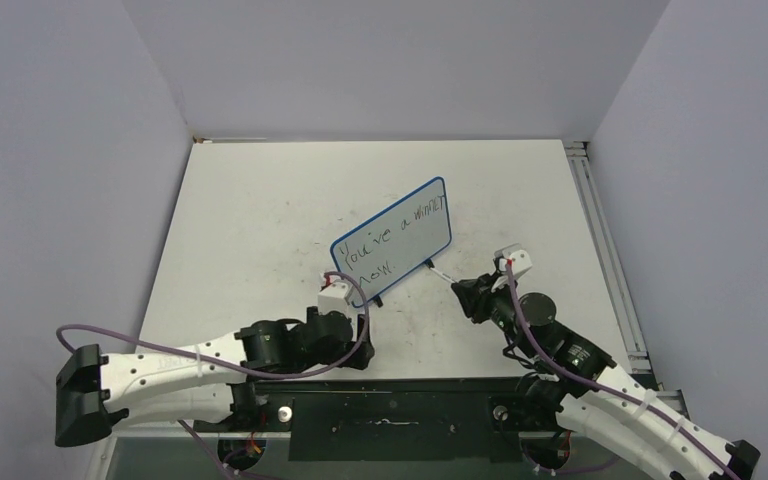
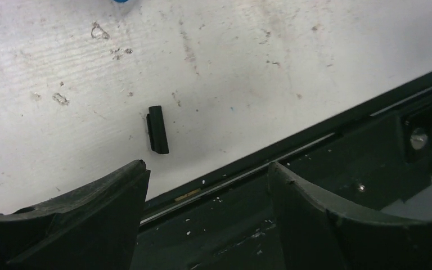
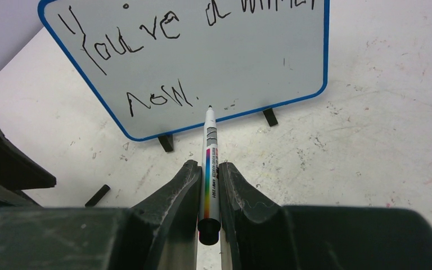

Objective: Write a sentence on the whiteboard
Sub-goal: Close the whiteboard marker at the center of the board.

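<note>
The whiteboard point(image 1: 415, 215) stands tilted on little black feet mid-table, with a blue frame. The sentence point(image 1: 390, 232) on it reads "You've a winner now." in black. In the right wrist view the whiteboard point(image 3: 259, 62) fills the top, and the sentence point(image 3: 135, 39) runs over two lines. My right gripper point(image 3: 208, 167) is shut on a white marker point(image 3: 210, 140). The marker's bare tip is at the board's lower edge, just right of "now.". My left gripper point(image 2: 208, 169) is open with nothing between its fingers, low over the table's near edge. A black marker cap point(image 2: 157, 130) lies ahead of it.
The black cap point(image 3: 97, 195) lies on the table left of the board's left foot point(image 3: 166, 143). The dark base rail point(image 2: 337, 169) runs along the table's near edge under my left gripper. Grey walls close in the table on three sides.
</note>
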`<action>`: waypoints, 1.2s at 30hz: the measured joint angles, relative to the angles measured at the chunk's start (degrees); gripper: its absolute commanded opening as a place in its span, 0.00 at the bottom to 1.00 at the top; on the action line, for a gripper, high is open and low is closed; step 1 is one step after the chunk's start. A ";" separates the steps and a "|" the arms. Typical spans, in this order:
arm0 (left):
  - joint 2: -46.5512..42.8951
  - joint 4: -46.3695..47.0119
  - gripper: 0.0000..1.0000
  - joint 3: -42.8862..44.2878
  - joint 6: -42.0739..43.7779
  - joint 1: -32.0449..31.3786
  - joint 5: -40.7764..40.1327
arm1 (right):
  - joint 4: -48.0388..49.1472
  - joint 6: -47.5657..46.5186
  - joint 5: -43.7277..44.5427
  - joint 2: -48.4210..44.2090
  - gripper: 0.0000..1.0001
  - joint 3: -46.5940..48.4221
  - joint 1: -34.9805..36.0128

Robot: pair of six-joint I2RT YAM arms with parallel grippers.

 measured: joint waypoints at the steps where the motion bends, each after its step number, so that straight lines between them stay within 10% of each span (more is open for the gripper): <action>1: 1.88 0.07 0.75 0.00 -1.36 -0.50 -0.90 | -0.15 0.17 -0.22 0.02 0.05 0.00 0.00; 9: 9.20 0.72 0.46 -0.44 -5.18 -1.55 -3.32 | -1.86 1.51 -2.58 1.14 0.05 0.00 0.00; 36: 24.87 3.91 0.22 0.02 -0.42 -1.55 -8.52 | -2.75 2.99 -4.39 2.95 0.05 0.11 0.00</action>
